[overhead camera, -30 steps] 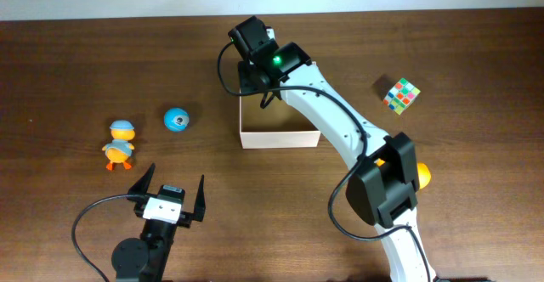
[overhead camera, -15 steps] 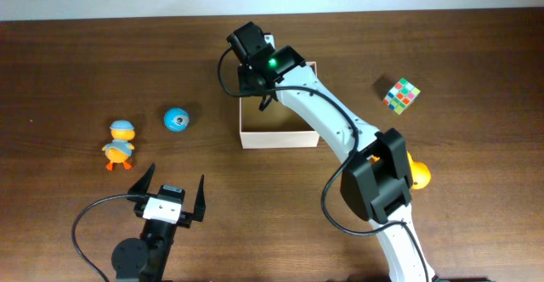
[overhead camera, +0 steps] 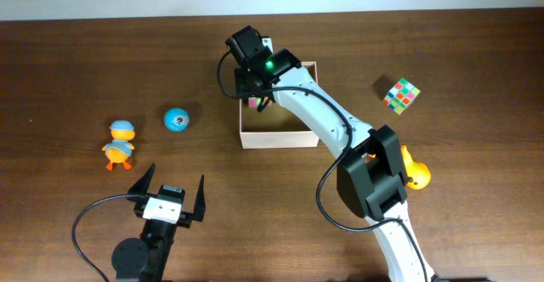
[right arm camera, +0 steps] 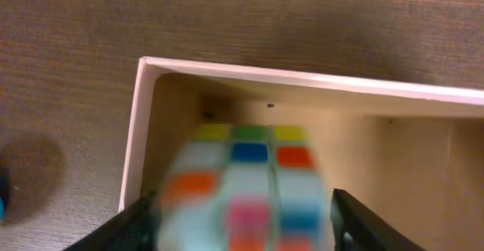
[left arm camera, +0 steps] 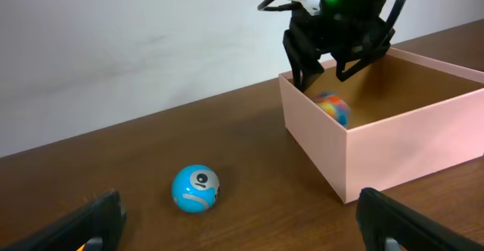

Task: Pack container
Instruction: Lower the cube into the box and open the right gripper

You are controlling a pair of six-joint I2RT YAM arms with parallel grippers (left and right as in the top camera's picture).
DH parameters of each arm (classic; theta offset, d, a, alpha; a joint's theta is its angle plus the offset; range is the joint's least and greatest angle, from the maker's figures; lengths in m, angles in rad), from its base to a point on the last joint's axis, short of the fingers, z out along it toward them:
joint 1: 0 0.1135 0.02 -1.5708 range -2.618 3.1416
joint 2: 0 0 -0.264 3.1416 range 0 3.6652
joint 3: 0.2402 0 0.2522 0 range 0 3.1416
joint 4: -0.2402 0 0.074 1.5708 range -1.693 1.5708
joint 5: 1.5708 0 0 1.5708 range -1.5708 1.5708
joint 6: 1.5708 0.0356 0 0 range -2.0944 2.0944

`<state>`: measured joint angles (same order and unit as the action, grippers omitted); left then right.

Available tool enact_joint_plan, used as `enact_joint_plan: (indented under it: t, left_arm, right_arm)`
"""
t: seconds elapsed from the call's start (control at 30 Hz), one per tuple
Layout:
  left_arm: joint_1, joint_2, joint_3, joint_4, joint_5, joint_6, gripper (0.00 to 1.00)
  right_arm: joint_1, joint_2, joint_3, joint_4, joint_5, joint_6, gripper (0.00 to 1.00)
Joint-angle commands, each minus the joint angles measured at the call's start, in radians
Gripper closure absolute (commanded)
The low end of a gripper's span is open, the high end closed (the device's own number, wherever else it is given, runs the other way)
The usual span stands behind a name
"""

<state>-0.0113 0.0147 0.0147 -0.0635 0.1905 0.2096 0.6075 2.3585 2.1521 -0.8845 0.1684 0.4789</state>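
- Setting: a dark brown, wood-grained desk (overhead camera: pixel 476 53) with a matte finish stands against a plain white wall (left arm camera: pixel 113 47).
- The square open-topped container (overhead camera: pixel 279 138), with thin pink walls and a tan cardboard inside, sits at mid-desk. Its walls are rigid and its corners sharp.
- The right end effector (left arm camera: pixel 327 68) hangs over the container's back-left corner. Its black fingers are moderately parted and nothing is clamped between them.
- Change: a second ago this corner was hidden beneath the tool. Now a small multicoloured cube of glossy plastic tiles (left arm camera: pixel 333 106) shows inside the container below the fingertips, smeared in the right wrist view. Judgement: the cube has just been let go, so one item is packed.
- The left end effector (overhead camera: pixel 170 199) is parked at the near desk edge. It is fully spread, empty and unmoved.
- Unpacked on the desk:
  - a second multicoloured tiled cube (overhead camera: pixel 401 94), well right of the container;
  - an orange duck figure with a blue cap (overhead camera: pixel 120 143), at far left;
  - a smooth blue ball with a printed face (overhead camera: pixel 177 120), left of the container;
  - a rounded orange-yellow toy (overhead camera: pixel 417 174), partly hidden by the right arm.
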Motion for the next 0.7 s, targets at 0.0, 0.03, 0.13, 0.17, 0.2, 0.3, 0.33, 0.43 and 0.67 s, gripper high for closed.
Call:
enact_joint_plan:
  t: [0.0,0.03,0.13,0.17,0.2,0.3,0.33,0.43,0.67]
  left_arm:
    - [0.006,-0.010,-0.006,-0.001,-0.003,0.013,0.01]
    - [0.006,-0.010,-0.006,-0.001,-0.003,0.013,0.01]
    - [0.006,-0.010,-0.006,-0.001,-0.003,0.013,0.01]
    - [0.006,-0.010,-0.006,-0.001,-0.003,0.013,0.01]
    - [0.006,-0.010,-0.006,-0.001,-0.003,0.013,0.01]
    - [0.006,-0.010,-0.006,-0.001,-0.003,0.013,0.01]
    - [0.006,-0.010,-0.006,-0.001,-0.003,0.013,0.01]
    - [0.006,-0.010,-0.006,-0.001,-0.003,0.013,0.01]
    - [0.006,-0.010,-0.006,-0.001,-0.003,0.013,0.01]
  right_arm:
    - [-0.001,0.005,-0.003,0.003,0.020,0.008,0.31]
    - [-0.001,0.005,-0.003,0.003,0.020,0.008,0.31]
    - [-0.001,0.005,-0.003,0.002,0.020,-0.004,0.32]
    - [-0.001,0.005,-0.003,0.000,0.020,-0.013,0.31]
    - [-0.001,0.005,-0.003,-0.002,0.020,-0.021,0.31]
    - [-0.007,0.004,-0.001,-0.021,0.028,-0.029,0.32]
    - [-0.013,0.002,0.000,-0.030,0.027,-0.029,0.32]
    - [-0.041,-0.001,0.001,-0.066,0.027,-0.029,0.36]
    - [-0.112,-0.076,0.011,-0.107,0.023,-0.058,0.38]
